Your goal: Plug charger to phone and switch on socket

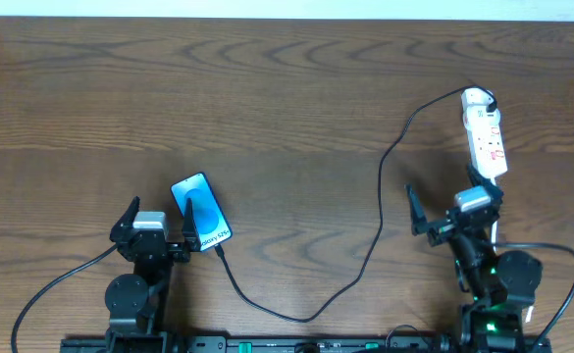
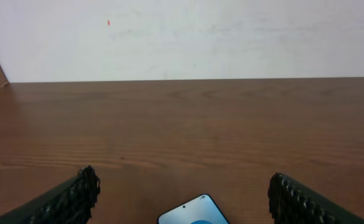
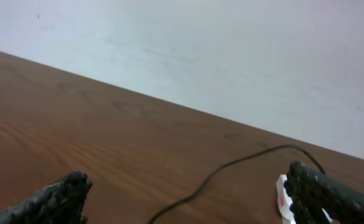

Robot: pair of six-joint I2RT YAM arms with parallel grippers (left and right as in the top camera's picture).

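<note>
The phone (image 1: 201, 211) lies on the table with its blue screen up, just right of my left gripper (image 1: 154, 221), which is open and empty. Its top edge shows in the left wrist view (image 2: 193, 211) between the open fingers. The black charger cable (image 1: 380, 211) runs from the socket (image 1: 486, 132) at the far right, loops down, and its tip reaches the phone's lower end (image 1: 219, 250). My right gripper (image 1: 446, 201) is open and empty just below the socket. The right wrist view shows the cable (image 3: 231, 167) and the socket's edge (image 3: 284, 198).
The wooden table's far edge meets a pale wall in both wrist views. A black arm cable (image 1: 56, 284) trails left of the left arm. The socket's white cord (image 1: 495, 224) runs down beside the right arm.
</note>
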